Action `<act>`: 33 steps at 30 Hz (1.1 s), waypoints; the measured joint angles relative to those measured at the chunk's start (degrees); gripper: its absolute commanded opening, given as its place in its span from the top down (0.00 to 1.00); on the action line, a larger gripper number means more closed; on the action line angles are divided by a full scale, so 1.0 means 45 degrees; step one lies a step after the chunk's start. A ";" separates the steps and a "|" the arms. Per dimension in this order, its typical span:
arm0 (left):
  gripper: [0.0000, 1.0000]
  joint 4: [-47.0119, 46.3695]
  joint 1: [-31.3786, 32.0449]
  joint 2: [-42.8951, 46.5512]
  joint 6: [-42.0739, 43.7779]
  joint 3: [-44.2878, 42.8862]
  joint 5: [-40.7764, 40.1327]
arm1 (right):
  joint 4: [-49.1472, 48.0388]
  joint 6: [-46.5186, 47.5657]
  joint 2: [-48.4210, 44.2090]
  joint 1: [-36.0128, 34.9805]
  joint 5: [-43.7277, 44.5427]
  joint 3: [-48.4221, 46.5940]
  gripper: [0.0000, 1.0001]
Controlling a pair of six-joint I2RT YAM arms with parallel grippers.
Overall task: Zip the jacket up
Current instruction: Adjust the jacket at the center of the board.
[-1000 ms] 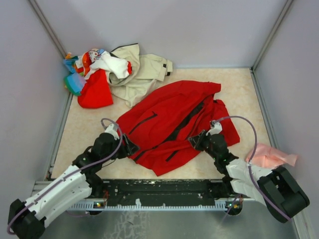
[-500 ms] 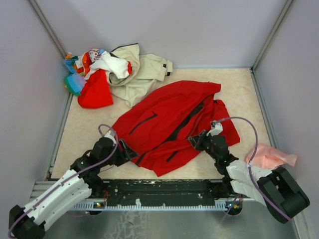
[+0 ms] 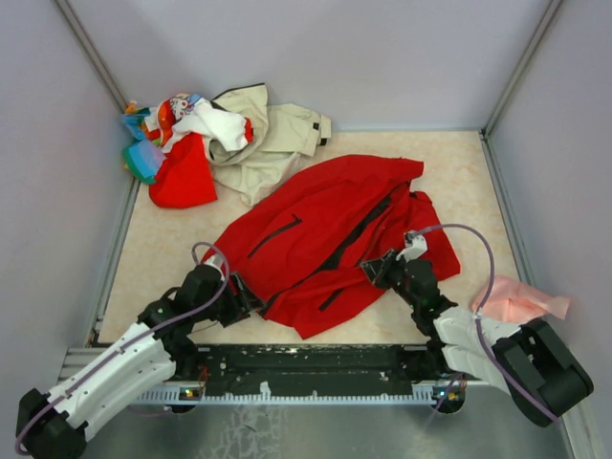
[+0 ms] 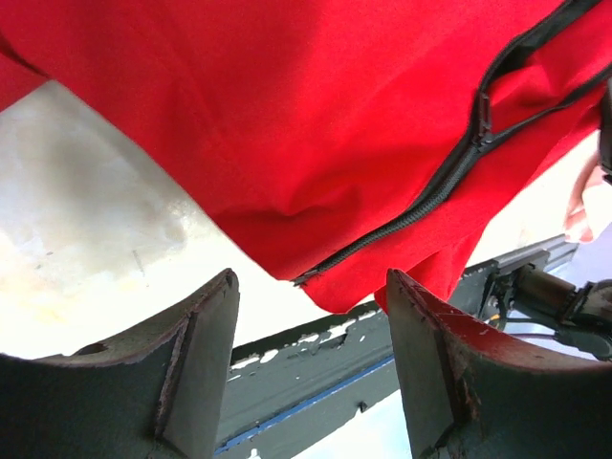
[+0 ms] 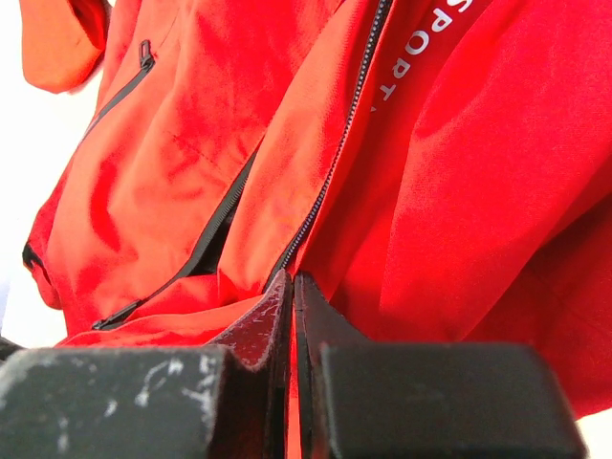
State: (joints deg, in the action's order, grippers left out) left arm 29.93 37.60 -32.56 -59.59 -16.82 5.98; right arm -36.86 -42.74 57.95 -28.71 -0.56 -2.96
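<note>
While the jacket (image 3: 325,229) lies unzipped | left gripper (image 4: 311,279) spread wide, empty, off its 7 o'clock hem corner | right gripper (image 5: 292,282) fingers closed, tips against its zipper edge, 4 o'clock side

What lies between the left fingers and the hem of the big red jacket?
Bare pale tabletop, in the left wrist view, separates only the left-hand finger from the bright red zippered jacket.

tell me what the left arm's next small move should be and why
Probably ease the left fingers forward onto the hem of the red jacket: they stand open and hold nothing, and the black zipper's end lies just ahead, between them.
</note>
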 measured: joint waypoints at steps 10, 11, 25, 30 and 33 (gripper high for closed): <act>0.34 -0.3653 0.0000 -0.0238 -0.0607 0.1535 0.0559 | -0.0102 0.0126 0.0136 0.0000 0.0000 0.0000 1.00; 0.36 -0.3920 0.0000 -0.0549 -0.0607 0.1549 0.0573 | -0.0102 0.0131 0.0136 0.0000 0.0000 0.0000 1.00; 1.00 -0.6931 0.0000 -0.1282 0.0277 0.1535 -0.0656 | 0.0015 0.0301 0.0058 0.0000 0.0131 -0.0083 1.00; 1.00 -0.6941 -0.0092 -0.1797 0.1700 0.0427 -0.1855 | 0.0350 0.0627 0.0714 0.0141 0.0199 -0.1331 1.00; 1.00 -0.6751 -0.0515 -0.2827 0.2948 -0.1428 -0.2322 | 0.0495 0.0937 0.1666 0.0695 -0.0005 -0.2914 1.00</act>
State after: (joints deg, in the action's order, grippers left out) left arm -0.45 35.29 -45.28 -46.33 -23.24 -4.47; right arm -34.63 -38.52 65.45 -25.58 -0.58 -16.08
